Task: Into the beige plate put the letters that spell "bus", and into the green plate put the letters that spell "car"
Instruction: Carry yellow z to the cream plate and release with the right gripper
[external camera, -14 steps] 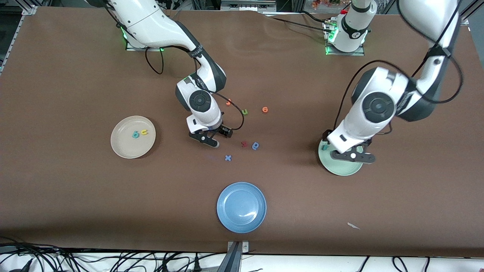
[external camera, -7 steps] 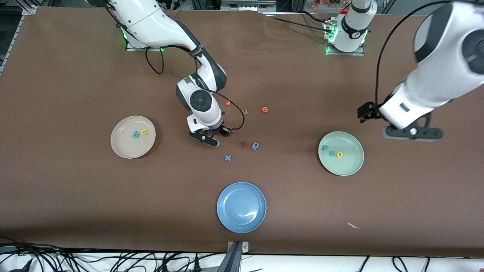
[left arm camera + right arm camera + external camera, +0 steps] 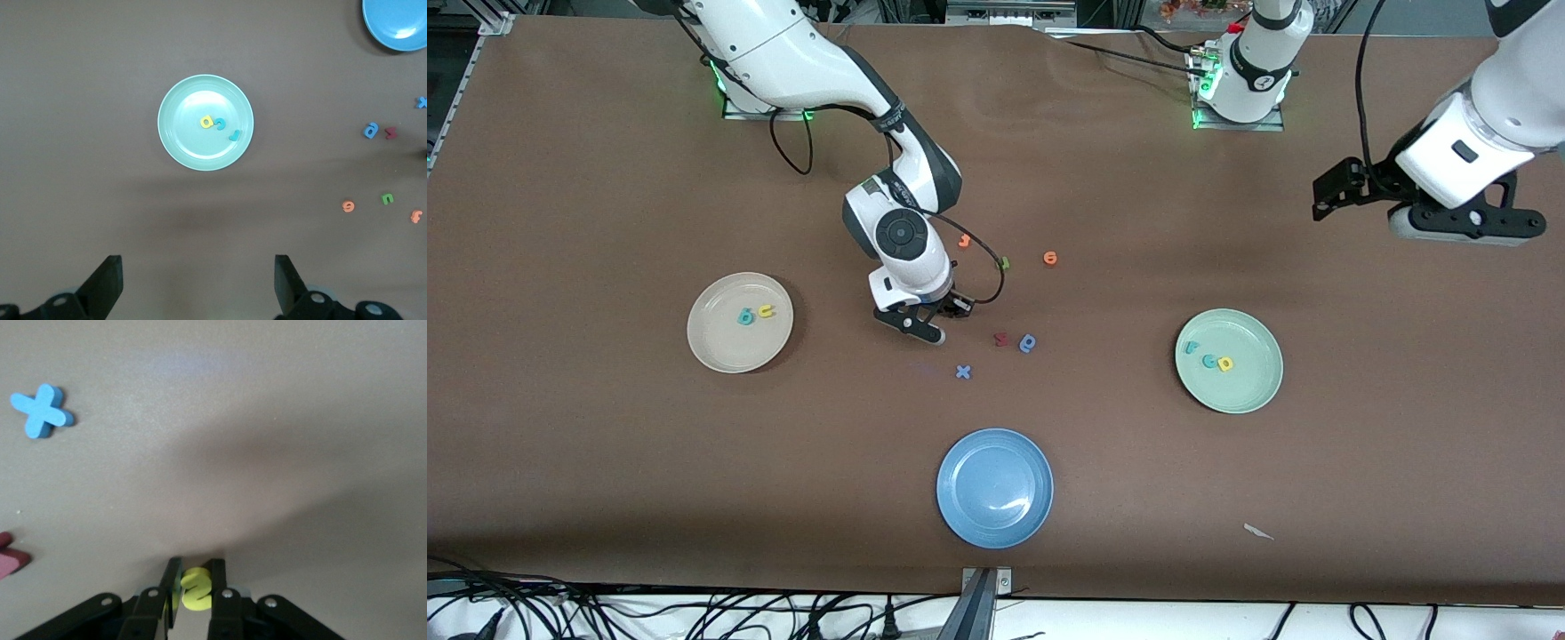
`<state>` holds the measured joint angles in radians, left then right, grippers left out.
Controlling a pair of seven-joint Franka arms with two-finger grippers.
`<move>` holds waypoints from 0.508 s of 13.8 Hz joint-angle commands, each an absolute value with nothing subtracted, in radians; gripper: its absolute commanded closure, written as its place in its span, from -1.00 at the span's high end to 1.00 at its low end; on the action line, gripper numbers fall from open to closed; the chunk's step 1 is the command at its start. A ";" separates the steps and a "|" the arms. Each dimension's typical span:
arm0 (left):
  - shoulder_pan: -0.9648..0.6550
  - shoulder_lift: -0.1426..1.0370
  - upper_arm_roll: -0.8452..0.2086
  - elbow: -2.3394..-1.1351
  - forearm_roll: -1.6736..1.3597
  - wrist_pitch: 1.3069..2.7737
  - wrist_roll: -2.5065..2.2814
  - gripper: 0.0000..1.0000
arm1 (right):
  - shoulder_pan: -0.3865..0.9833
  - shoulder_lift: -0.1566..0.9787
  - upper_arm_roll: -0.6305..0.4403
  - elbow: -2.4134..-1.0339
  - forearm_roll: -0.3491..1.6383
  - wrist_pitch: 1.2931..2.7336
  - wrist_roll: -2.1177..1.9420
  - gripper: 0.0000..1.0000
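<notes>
Your right gripper [image 3: 195,590] is pinched on the yellow "s" [image 3: 196,589], low over the table [image 3: 605,462] near the middle, just beside the dark red letter [image 3: 1001,339] and the blue "a"-like letter [image 3: 1028,343], with the blue "x" [image 3: 963,372] a little nearer the front camera. The foam letter sits between the fingertips [image 3: 171,583]; how much of it is caught is hard to judge from the wrist view, so lift slowly and straight up, and check that it comes along before you travel.

Carry it toward the right arm's end of the table to the beige plate [image 3: 711,342], where the teal "b" [image 3: 745,316] and the yellow "u" [image 3: 766,311] already lie. Aim for bare plate beside them, come down low inside the rim, then release, so the light foam does not bounce out or knock the other two.

Your left gripper [image 3: 1463,224] waits with its fingers spread wide, high over the left arm's end of the table, well clear. The green plate [image 3: 1249,391] holds the teal "r" [image 3: 1190,348], the teal "c" [image 3: 1208,361] and the yellow "a" [image 3: 1225,364], so that word looks done.
</notes>
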<state>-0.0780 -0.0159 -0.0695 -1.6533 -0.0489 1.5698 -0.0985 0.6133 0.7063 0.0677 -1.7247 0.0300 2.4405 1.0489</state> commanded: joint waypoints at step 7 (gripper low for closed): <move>-0.086 -0.028 -0.089 -1.675 -0.009 1.597 -0.084 1.00 | 0.580 0.661 0.067 -1.736 0.028 2.421 1.004 -0.75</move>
<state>-0.0858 -0.0216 -0.0847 -1.6708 -0.0415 1.5872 -0.0972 0.6124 0.7028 0.0641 -1.7245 0.0298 2.4439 1.0432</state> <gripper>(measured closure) 0.000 0.780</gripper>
